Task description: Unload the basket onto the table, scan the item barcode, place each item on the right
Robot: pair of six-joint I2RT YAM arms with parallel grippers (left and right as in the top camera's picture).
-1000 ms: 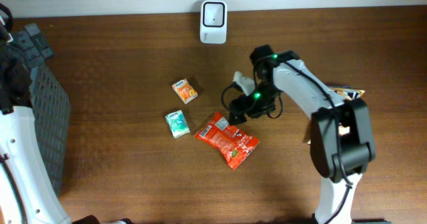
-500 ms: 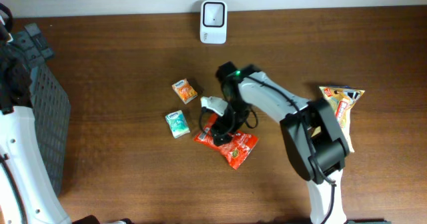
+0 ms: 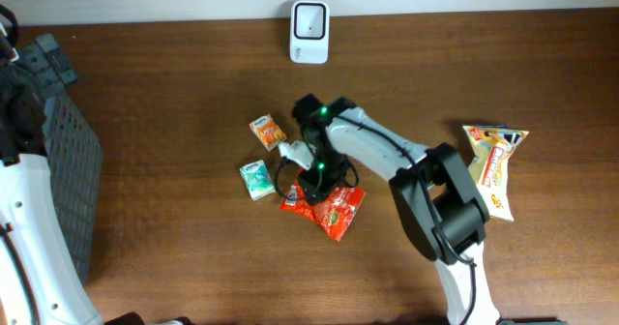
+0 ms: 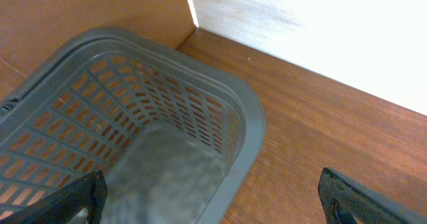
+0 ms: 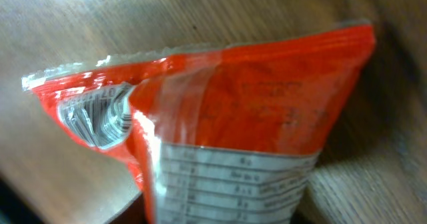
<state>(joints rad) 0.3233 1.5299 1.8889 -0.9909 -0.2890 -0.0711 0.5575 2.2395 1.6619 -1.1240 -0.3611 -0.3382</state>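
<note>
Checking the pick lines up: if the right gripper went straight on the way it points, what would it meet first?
The red snack packet, which fills the wrist view. From overhead the right gripper is over the packet's upper-left end; it may already be touching, depth is unclear.

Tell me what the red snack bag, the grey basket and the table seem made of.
Red snack bag: likely thin plastic film, glossy, crinkled. Grey basket: likely moulded plastic, matte, slotted walls. Table: wood or wood-look laminate; grain shows.
</note>
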